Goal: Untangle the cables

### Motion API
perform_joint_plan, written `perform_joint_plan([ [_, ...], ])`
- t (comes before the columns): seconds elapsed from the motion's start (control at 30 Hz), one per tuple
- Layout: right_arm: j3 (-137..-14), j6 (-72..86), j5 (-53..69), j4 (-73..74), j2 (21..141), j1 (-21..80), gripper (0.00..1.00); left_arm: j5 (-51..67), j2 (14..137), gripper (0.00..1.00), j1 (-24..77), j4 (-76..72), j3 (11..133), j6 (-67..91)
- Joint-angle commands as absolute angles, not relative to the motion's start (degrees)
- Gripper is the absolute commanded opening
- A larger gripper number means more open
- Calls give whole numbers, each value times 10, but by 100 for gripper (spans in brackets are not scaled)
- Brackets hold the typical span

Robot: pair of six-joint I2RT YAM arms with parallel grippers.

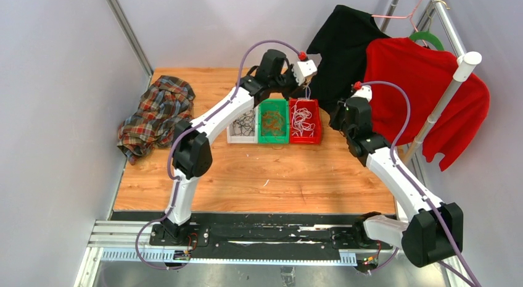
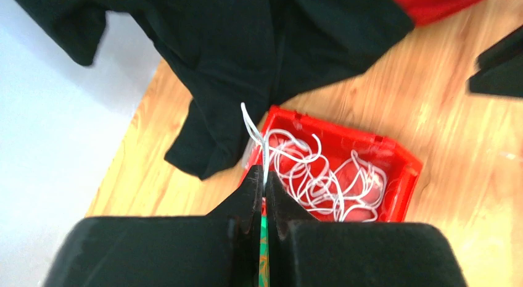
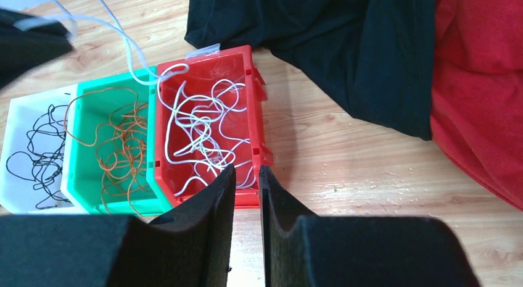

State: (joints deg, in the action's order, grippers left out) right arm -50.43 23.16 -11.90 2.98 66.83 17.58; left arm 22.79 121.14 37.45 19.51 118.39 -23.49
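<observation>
Three bins stand side by side at the table's back. The white bin holds black cables, the green bin orange cables, and the red bin a tangle of white cables. My left gripper hovers above the red bin, shut on one white cable that hangs from it down to the bin's back corner. My right gripper is in the air to the right of the red bin, jaws a little apart and empty.
A plaid shirt lies bunched at the table's left edge. A black shirt and a red shirt hang from a rack at the back right, the black one draping onto the table behind the red bin.
</observation>
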Motion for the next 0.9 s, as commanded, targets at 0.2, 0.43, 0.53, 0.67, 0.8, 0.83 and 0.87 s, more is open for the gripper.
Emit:
perform_joint_plan([
  [0.2, -487, 252, -144, 70, 656, 155, 52, 141, 1276, 0, 411, 226, 1150, -309],
  [0.43, -492, 255, -158, 90, 649, 147, 70, 99, 1323, 0, 438, 287, 1164, -373],
  [0.53, -494, 255, -172, 99, 643, 145, 71, 81, 1330, 16, 440, 299, 1171, -367],
  [0.67, -488, 254, -201, 101, 626, 144, 72, 62, 1315, 48, 440, 353, 1209, -347],
  [0.8, -475, 243, -243, 93, 615, 139, 72, 83, 1230, 99, 439, 406, 1208, -311],
  [0.83, -471, 240, -261, 92, 613, 138, 72, 101, 1205, 98, 439, 422, 1208, -300],
  [0.87, -462, 235, -285, 87, 609, 138, 72, 111, 1181, 98, 439, 435, 1209, -290],
])
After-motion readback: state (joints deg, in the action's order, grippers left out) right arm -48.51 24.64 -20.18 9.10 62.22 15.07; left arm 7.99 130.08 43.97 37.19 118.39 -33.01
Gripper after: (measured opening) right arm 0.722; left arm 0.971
